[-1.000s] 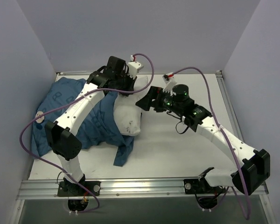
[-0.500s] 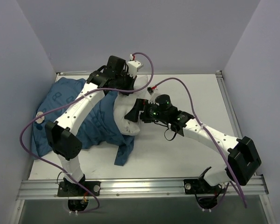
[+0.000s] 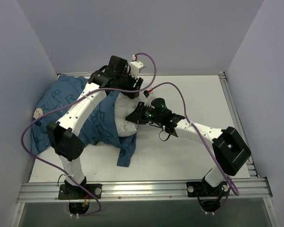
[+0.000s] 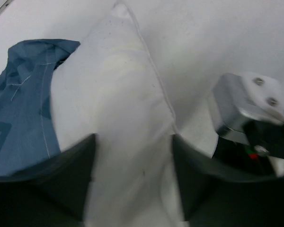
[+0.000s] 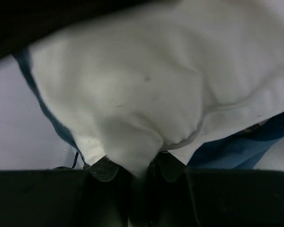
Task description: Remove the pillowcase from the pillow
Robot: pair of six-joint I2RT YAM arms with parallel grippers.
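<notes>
The blue pillowcase (image 3: pixel 66 109) lies bunched at the left of the table, still covering most of the white pillow (image 3: pixel 125 117), whose right end sticks out. My right gripper (image 3: pixel 135 116) has come in from the right and is shut on a fold of the pillow (image 5: pixel 146 80) near its corner, the fabric pinched between the fingers (image 5: pixel 104 169); right gripper (image 5: pixel 135 172). Blue pillowcase (image 5: pixel 236 146) shows behind that fold. My left gripper (image 3: pixel 132 91) hovers over the pillow's far edge. Left gripper (image 4: pixel 132 189) is open, its fingers standing apart on either side of the pillow (image 4: pixel 113 94), with the pillowcase (image 4: pixel 19 109) to the left.
The white table (image 3: pixel 194 94) is walled at the left, back and right. A loose flap of the pillowcase (image 3: pixel 125 153) trails toward the near edge. Part of the right arm's wrist (image 4: pixel 246 109) sits close beside the left gripper.
The right gripper moved left to the pillow's exposed end and shut on it. The left gripper's jaws came apart, letting go of the pillow.
</notes>
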